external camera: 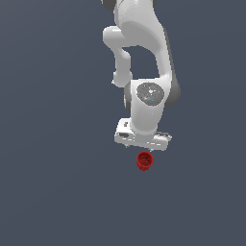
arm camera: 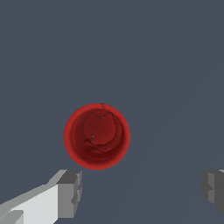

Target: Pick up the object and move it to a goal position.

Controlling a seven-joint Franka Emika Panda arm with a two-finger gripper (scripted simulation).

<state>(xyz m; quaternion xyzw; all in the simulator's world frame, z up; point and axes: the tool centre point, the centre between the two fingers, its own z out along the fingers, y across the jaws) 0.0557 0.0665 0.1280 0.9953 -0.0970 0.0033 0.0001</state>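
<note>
The object (external camera: 144,161) is a small red cup with a hollow top, standing upright on the dark grey floor. In the wrist view I look straight down into the object (arm camera: 97,136). My gripper (arm camera: 142,190) is open, with its grey fingertips (arm camera: 70,192) spread wide and nothing between them. The cup lies outside the gap between the fingers, off to one side of the line joining them. In the exterior view the white hand (external camera: 142,138) hangs just above the cup, and the fingers themselves are hidden there.
The white arm (external camera: 144,57) reaches down from the top of the exterior view. A plain dark grey floor (external camera: 53,182) surrounds the cup, and no other object shows.
</note>
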